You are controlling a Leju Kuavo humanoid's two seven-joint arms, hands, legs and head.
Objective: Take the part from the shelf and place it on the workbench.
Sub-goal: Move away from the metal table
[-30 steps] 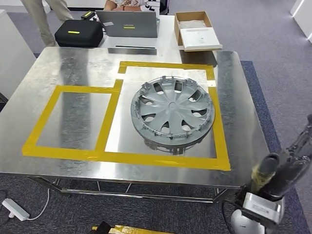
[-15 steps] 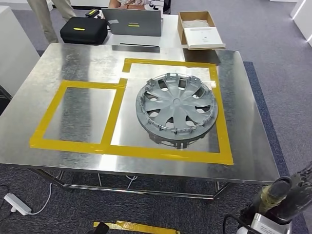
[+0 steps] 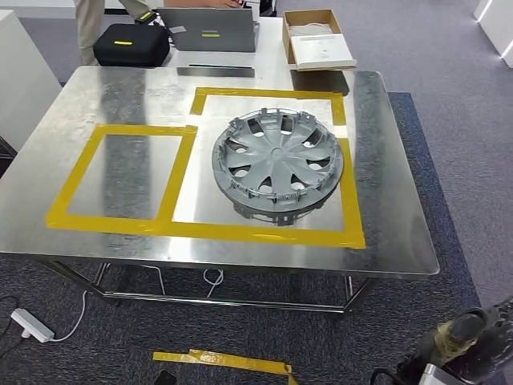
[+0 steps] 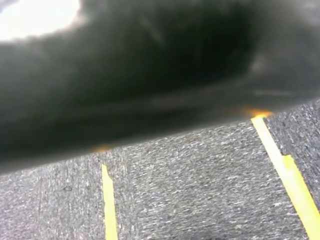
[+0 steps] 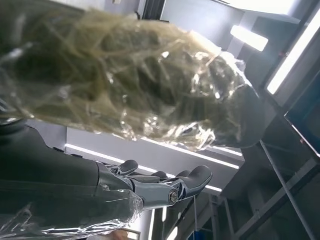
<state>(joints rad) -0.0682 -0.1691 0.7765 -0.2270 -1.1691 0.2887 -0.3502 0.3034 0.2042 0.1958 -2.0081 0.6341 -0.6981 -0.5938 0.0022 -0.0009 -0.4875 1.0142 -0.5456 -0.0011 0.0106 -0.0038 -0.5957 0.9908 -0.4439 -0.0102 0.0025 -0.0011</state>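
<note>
Steel bench (image 3: pixel 387 200) sits farther from us than a second ago, since our view has pulled back. The grey part (image 3: pixel 277 164) lies flat inside its right yellow-taped frame (image 3: pixel 351 192). Our right hand (image 3: pixel 469 341) hangs low, fingers spread, empty. We read no writing.

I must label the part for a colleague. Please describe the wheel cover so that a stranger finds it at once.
On the metal workbench, two yellow tape frames lie side by side. The wheel cover lies in the larger one: a round grey disc with spokes and openings, the only object inside the tape.
</note>
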